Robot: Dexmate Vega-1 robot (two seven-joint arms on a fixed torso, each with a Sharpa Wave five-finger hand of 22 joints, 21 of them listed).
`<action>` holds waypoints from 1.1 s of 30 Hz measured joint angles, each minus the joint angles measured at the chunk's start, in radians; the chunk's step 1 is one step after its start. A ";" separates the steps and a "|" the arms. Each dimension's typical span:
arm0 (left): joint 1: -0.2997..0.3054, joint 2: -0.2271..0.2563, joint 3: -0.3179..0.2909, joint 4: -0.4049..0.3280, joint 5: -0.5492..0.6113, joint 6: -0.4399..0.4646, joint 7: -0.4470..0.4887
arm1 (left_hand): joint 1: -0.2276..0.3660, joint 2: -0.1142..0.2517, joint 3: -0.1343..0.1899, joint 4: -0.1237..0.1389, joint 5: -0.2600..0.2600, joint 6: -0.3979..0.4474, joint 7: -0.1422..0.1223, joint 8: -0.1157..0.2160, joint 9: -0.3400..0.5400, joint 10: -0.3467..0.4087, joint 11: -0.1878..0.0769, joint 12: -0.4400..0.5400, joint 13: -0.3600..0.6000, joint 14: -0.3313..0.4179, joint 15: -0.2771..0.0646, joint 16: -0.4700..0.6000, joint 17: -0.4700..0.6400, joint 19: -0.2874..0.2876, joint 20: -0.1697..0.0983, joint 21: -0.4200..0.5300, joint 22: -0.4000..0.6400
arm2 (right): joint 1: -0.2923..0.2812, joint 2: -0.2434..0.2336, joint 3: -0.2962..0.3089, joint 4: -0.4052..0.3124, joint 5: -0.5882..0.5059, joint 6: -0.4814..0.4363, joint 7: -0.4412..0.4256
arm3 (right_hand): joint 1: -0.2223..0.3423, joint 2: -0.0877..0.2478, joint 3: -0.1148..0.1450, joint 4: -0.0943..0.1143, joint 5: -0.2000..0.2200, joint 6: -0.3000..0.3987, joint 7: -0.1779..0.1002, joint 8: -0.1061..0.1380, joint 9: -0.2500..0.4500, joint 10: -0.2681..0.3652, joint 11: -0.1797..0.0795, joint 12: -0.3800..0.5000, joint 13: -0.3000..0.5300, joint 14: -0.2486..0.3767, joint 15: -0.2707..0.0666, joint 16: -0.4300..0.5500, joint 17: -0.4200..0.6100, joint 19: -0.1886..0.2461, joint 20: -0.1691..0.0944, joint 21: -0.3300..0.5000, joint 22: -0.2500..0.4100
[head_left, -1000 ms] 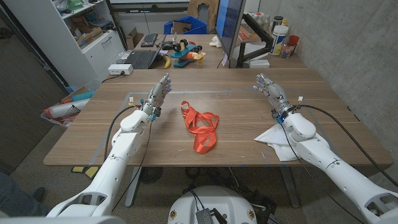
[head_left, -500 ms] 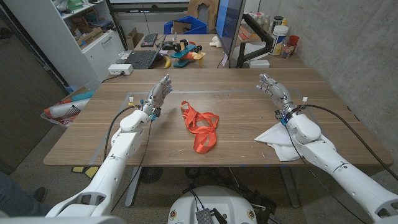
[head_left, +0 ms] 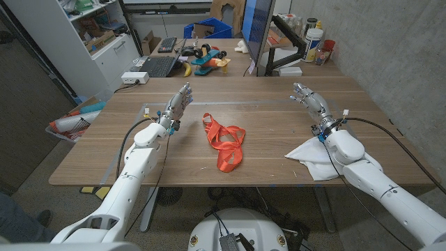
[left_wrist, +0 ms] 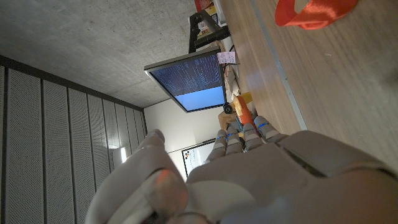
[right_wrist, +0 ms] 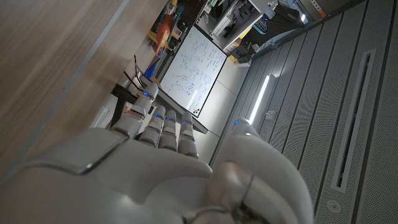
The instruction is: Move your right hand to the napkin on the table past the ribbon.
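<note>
Head view puts the white crumpled paper napkin (head_left: 315, 157) near the front edge of the wooden tabletop (head_left: 265, 150), on the robot's right side, with the right forearm crossing over its outer part. The right hand (head_left: 311, 103) is held well beyond it, toward the far edge, fingers apart and stretched forward, gripping nothing. So the napkin lies back toward the robot from that hand, nearly along the line of the arm itself: the wrist is close above the napkin's far corner, while the fingertips point away from it.

An orange looped fabric ribbon (head_left: 225, 143) lies at the middle of the tabletop, its long axis running from far to near, well apart from the napkin and on its left. Judged from this layout, the right hand need not cross the ribbon at all; it is already on the napkin's side of it, and the coming move calls for drawing the hand back and down rather than sideways.

The left hand (head_left: 177, 106) stands on the other side of the ribbon, fingers spread and empty, much farther from the napkin than the right. The right wrist view shows a whiteboard, wall and clutter beyond the right hand's straight fingers (right_wrist: 163, 124), which fits the napkin being behind them.
</note>
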 measured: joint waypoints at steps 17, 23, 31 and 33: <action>-0.005 0.001 0.002 0.010 0.005 -0.005 -0.001 | 0.000 0.000 -0.004 -0.004 0.000 0.000 0.000 0.000 0.000 0.000 0.000 0.000 0.000 -0.005 0.006 -0.006 0.000 0.000 0.000 -0.007 0.000 | -0.033 -0.014 0.017 -0.015 -0.024 0.033 -0.017 | -0.004 -0.004 -0.004 -0.004 0.000 0.011 -0.011 0.000 0.002 0.014 -0.007 0.000 0.000 0.018 -0.011 0.000 -0.008 0.005 0.006 -0.013 0.000; -0.009 0.001 0.005 0.014 0.007 -0.004 -0.003 | 0.000 0.000 -0.004 -0.004 0.000 0.000 0.000 0.000 0.000 0.000 0.000 -0.004 0.000 -0.005 0.006 -0.006 0.000 0.000 0.000 -0.011 0.000 | -0.044 -0.020 0.024 -0.017 -0.025 0.038 -0.020 | -0.007 -0.007 -0.004 -0.004 0.000 0.011 -0.011 0.000 0.002 0.020 -0.012 0.000 0.000 0.020 -0.009 0.000 -0.009 0.009 0.002 -0.017 0.000; -0.015 0.000 0.010 0.022 0.011 -0.005 -0.010 | 0.000 0.000 -0.004 -0.004 0.000 0.000 0.000 0.000 0.000 0.000 0.000 -0.004 0.000 -0.005 0.005 -0.006 0.000 0.000 0.000 -0.018 0.000 | -0.063 -0.034 0.035 -0.027 -0.042 0.046 -0.034 | -0.007 -0.007 -0.004 -0.004 0.000 0.014 -0.015 0.000 0.002 0.020 -0.012 0.000 0.000 0.020 -0.009 0.000 -0.013 0.009 0.002 -0.017 0.000; -0.016 -0.001 0.011 0.024 0.012 -0.006 -0.011 | 0.000 0.000 -0.004 -0.004 0.000 0.000 0.000 0.000 0.000 0.000 0.000 -0.004 0.000 -0.005 0.005 -0.006 0.000 0.000 0.000 -0.019 0.000 | -0.072 -0.041 0.041 -0.035 -0.050 0.049 -0.039 | -0.007 -0.007 -0.004 -0.004 0.000 0.010 -0.019 0.000 0.002 0.022 -0.015 0.000 0.000 0.020 -0.009 0.000 -0.014 0.015 0.001 -0.017 0.000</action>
